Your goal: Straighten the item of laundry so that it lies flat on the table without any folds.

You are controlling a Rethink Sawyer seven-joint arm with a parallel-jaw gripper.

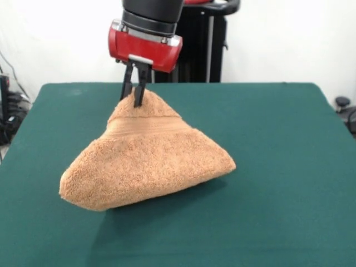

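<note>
The towel is orange-tan terry cloth, pulled up into a tent shape with a woven band across it just under the peak. Its lower edge is a thick rolled fold resting on the green bench, left of the middle. The end effector hangs directly above, its dark fingers clamped on the towel's raised peak.

Behind the scene you see a plain white wall. At the left edge sit dark cables and equipment (too cramped to identify), and a black caster shows at right.
</note>
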